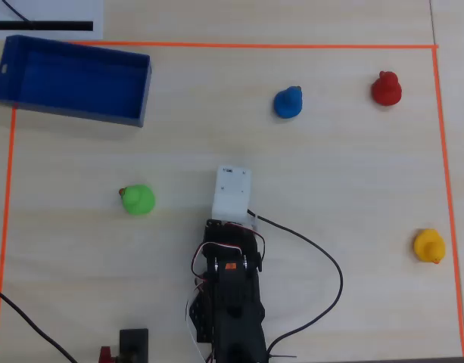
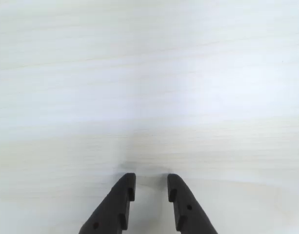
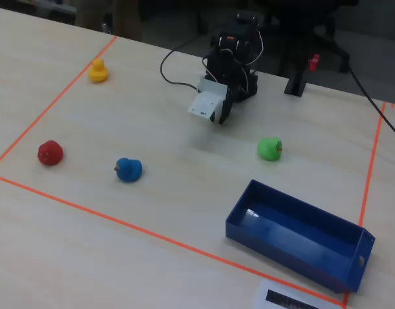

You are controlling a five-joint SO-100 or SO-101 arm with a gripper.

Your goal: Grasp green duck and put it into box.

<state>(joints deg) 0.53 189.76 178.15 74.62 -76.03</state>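
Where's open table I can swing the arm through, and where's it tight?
Bare wood lies between the green duck and the box, and in the middle stretch bordered by the blue duck, yellow duck and gripper. It is tightest by the cable beside the arm.

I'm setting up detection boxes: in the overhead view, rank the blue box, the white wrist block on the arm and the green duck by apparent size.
1. The blue box, by far the largest.
2. The white wrist block, though it rides above the table, nearer the camera, so it may look bigger than it is.
3. The green duck, the smallest.

Green duck (image 1: 138, 200) below box (image 1: 137, 113), overhead view.
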